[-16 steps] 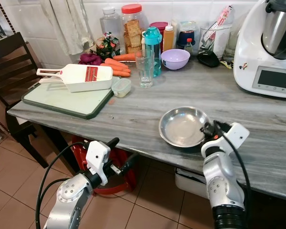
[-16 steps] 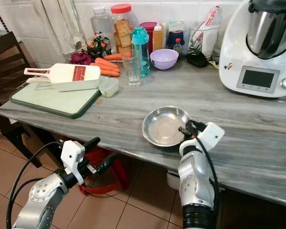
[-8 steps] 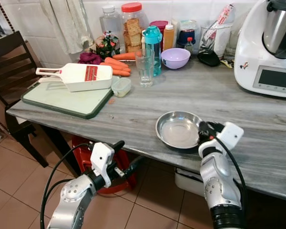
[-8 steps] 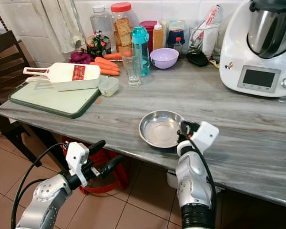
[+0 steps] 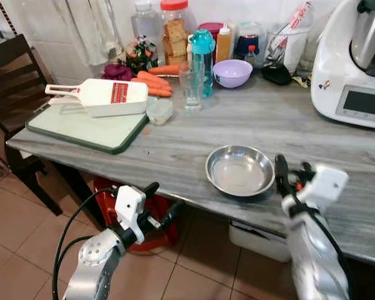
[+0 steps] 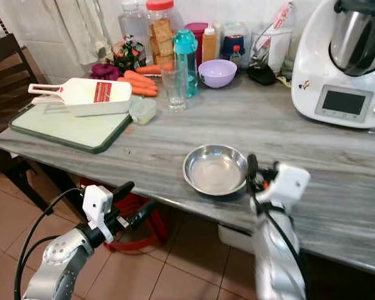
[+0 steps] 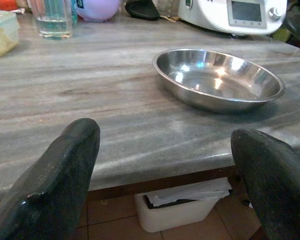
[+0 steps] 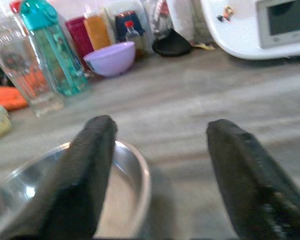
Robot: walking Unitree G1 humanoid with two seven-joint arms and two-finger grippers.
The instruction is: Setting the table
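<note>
The right gripper [image 6: 260,177] has let go of the bowl [image 5: 240,170] and drawn back, fingers apart, leaving it near the tabletop [image 5: 175,150] edge; left gripper [image 5: 159,203] waits apart below.

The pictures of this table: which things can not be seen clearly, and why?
- Food processor: top and right side cut off by the eye views' edge.
- Red object under the counter: mostly hidden by the counter edge and left gripper.
- Jar labels at the back: too small to read.
- Right wrist view: blurred.
</note>
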